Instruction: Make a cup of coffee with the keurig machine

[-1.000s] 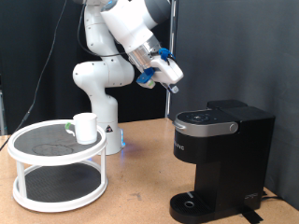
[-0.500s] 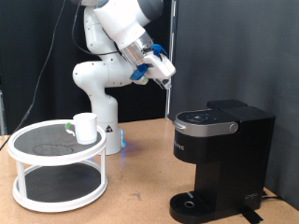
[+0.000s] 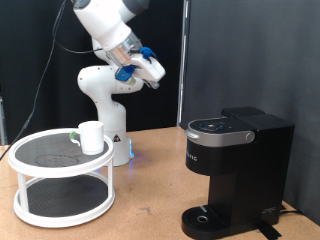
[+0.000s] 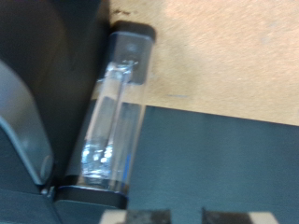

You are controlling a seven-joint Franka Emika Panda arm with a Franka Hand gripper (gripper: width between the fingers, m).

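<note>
Gripper [image 3: 158, 75] raised high between cup [image 3: 92, 137] on left shelf [image 3: 20, 160] and keurig machine [image 3: 236, 165], spread not discernible, apparently mid-transit.

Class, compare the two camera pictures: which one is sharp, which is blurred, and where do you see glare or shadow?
Exterior view: sharp and evenly lit, dark curtain behind, soft sheen on the keurig machine, the cup crisp, the end effector only slightly soft. Wrist view: blurred throughout, with pale glare on a clear part of the machine and deep shadow beside it.

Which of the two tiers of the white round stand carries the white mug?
The upper tier: the white mug stands on its dark mesh, toward the exterior view's right; the lower tier carries nothing visible.
</note>
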